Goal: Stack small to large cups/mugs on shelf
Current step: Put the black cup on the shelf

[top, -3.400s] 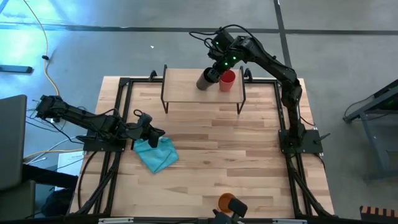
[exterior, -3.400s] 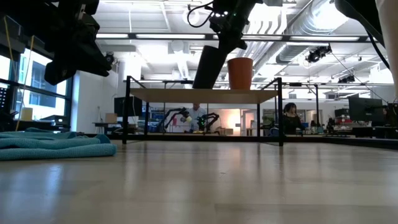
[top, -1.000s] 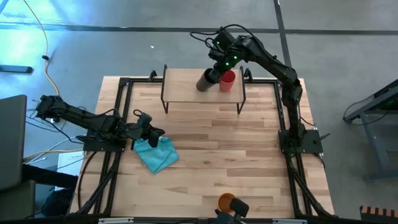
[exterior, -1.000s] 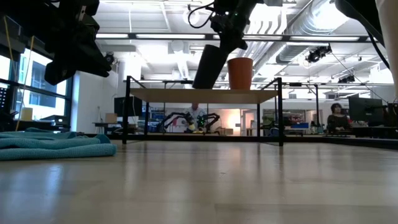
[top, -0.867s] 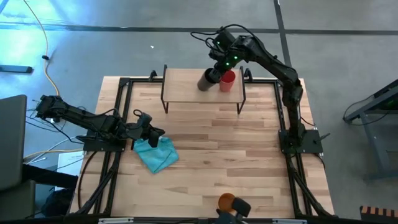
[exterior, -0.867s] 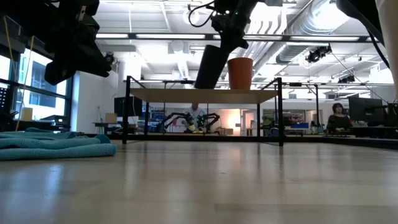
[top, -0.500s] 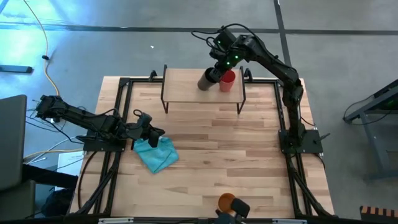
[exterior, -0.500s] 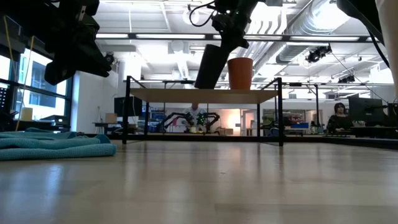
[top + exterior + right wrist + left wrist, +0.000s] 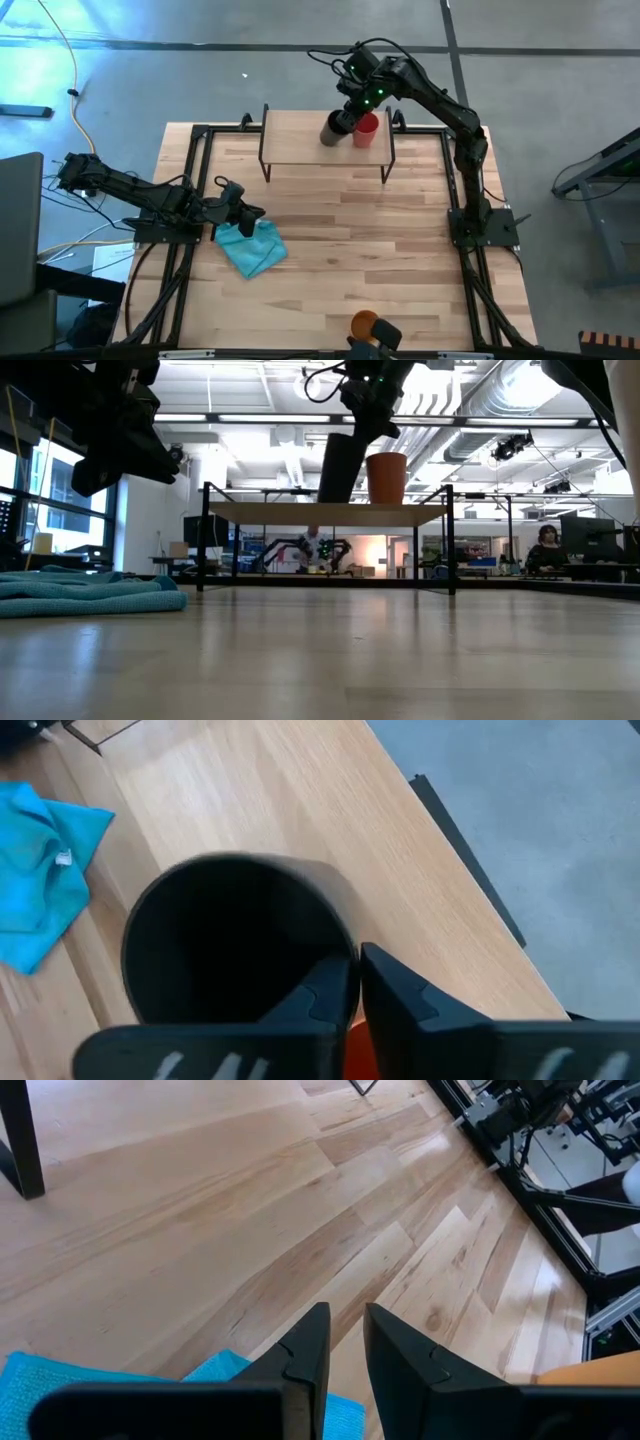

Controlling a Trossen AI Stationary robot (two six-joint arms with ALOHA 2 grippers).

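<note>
A black cup (image 9: 335,128) and a red cup (image 9: 366,130) are on the low wooden shelf (image 9: 300,142) at the table's far side. The red cup stands upright on its base, just right of the black one. My right gripper (image 9: 350,110) comes down over the black cup and is shut on its rim. A yellow-orange cup (image 9: 364,324) sits at the table's near edge. My left gripper (image 9: 256,212) hangs above the blue cloth (image 9: 252,247) at the left. A narrow gap shows between its fingers (image 9: 347,1325), with nothing in it. My right gripper holds the black cup by its rim wall (image 9: 350,952), on the side toward the red cup. One finger (image 9: 325,992) is inside the cup and the other (image 9: 395,990) outside. The fingers slant down from above. The cup (image 9: 335,465) leans slightly, its base at the shelf board.
The shelf stands on thin black legs (image 9: 205,540) with open room beneath. Black frame rails (image 9: 200,160) run along the table's left and right sides. Bare tabletop (image 9: 370,230) lies between the shelf and the near edge. A person sits in the room behind (image 9: 548,540).
The black cup has tipped closer to upright. Its base has swung toward the red cup while its rim stays in my right gripper, which has hardly moved.
</note>
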